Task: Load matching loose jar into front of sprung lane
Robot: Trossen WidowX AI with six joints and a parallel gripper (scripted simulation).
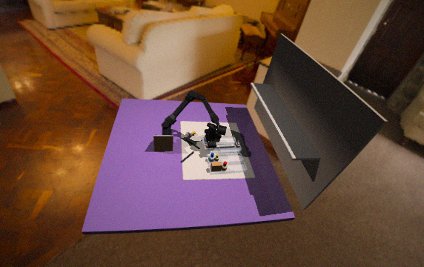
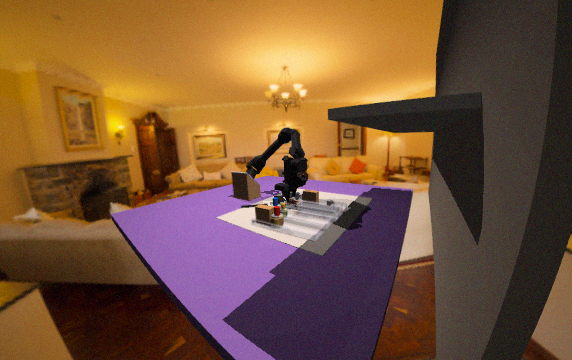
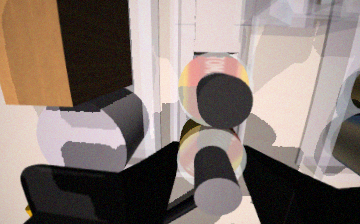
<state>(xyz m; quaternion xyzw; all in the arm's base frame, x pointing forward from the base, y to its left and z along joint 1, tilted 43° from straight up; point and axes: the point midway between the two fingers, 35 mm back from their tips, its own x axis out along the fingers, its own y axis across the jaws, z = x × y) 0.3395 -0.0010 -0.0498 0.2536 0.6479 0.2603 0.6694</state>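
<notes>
My gripper is shut on a jar with a dark cap, upright or nearly so, at the front of a clear-walled lane. The lane jar, also dark-capped with a red and yellow label, stands just behind the held one, in line with it. The two look very close; whether they touch is unclear. A thin dark edge shows behind the lane jar, perhaps the pusher plate. The low front stop and the held jar's base are hidden.
In the wrist view a brown block and a wide pale-lidded jar are left of the lane; other jars are to the right. A brown box stands near the arm's base. A grey shelf overhangs the table's side.
</notes>
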